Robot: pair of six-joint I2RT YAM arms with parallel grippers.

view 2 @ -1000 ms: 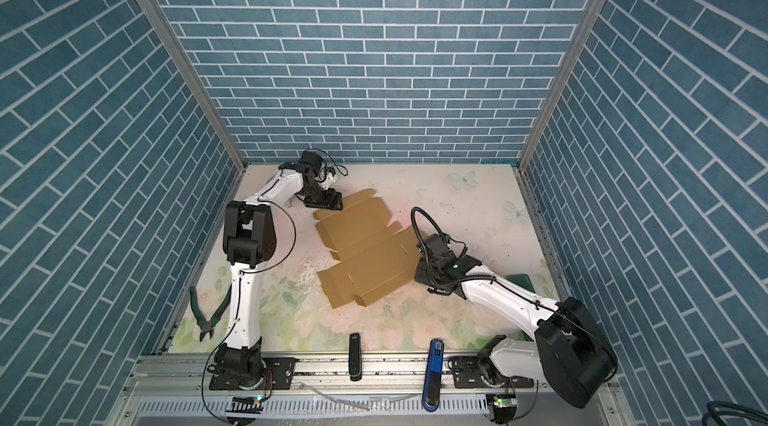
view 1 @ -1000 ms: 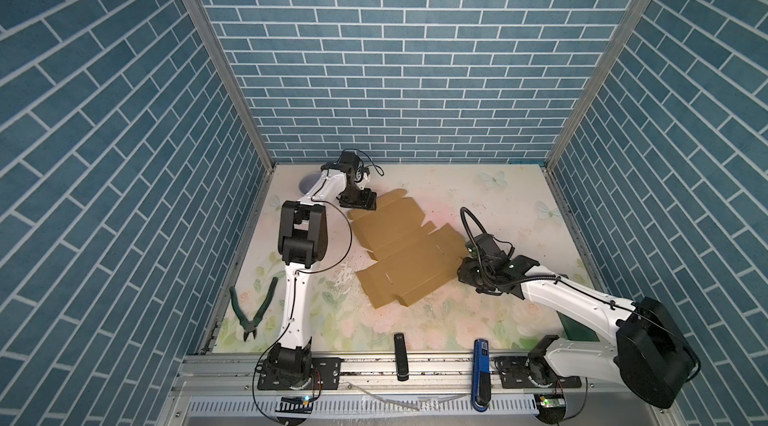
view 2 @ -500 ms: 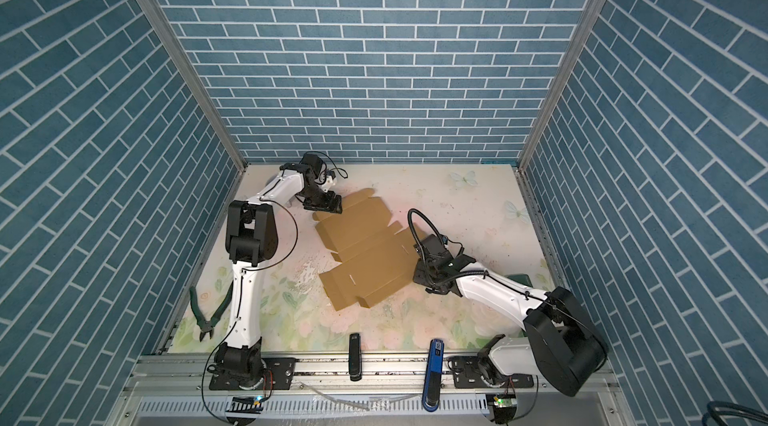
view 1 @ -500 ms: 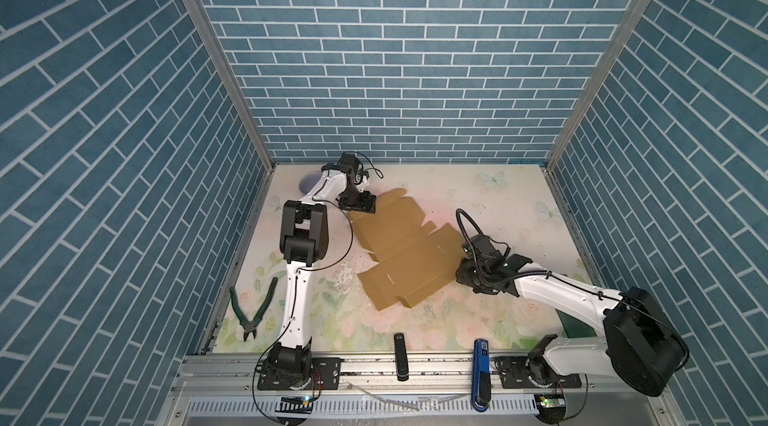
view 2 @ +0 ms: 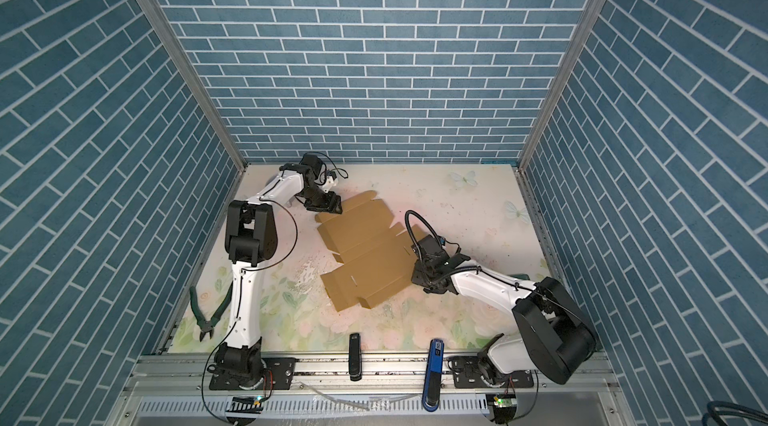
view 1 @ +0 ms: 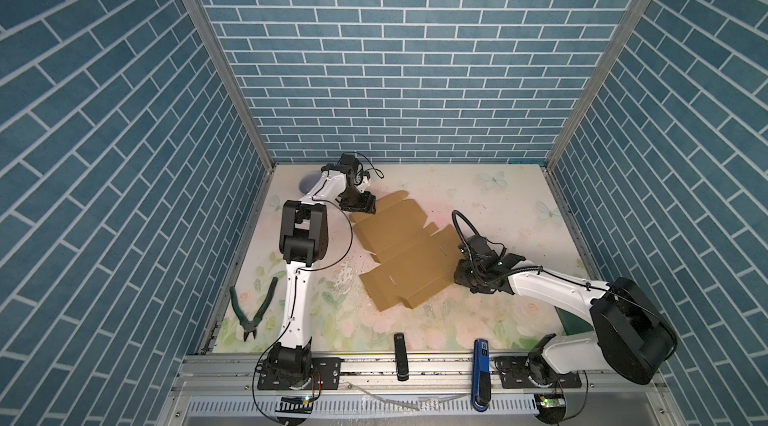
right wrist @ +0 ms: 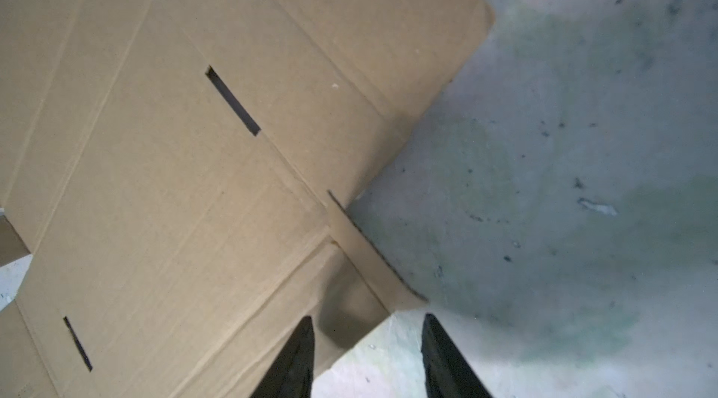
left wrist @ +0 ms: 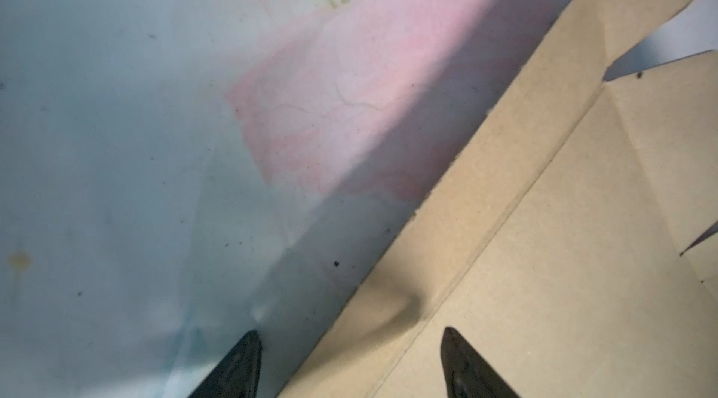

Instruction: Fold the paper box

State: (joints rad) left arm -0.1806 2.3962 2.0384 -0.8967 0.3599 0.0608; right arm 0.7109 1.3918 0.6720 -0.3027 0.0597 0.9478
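The paper box (view 1: 403,249) (view 2: 365,253) is a flat tan die-cut sheet with flaps and slits, lying unfolded mid-table. My left gripper (view 1: 366,208) (view 2: 331,207) is low at the sheet's far left corner. In the left wrist view the left gripper (left wrist: 349,332) is open and straddles the edge of a narrow flap of the box (left wrist: 544,260). My right gripper (view 1: 462,274) (view 2: 417,275) is at the sheet's right edge. In the right wrist view the right gripper (right wrist: 367,320) is open, with a small flap corner of the box (right wrist: 194,163) between its fingers.
Green-handled pliers (view 1: 253,311) lie by the left wall. A black bar (view 1: 400,355) and a blue bar (view 1: 482,365) sit on the front rail. A grey round dish (view 1: 308,184) is behind the left arm. Something dark green (view 1: 573,318) lies under the right arm.
My right gripper has shifted a little leftward against the box's right edge. The left gripper stays at the far corner, and the sheet has barely moved.
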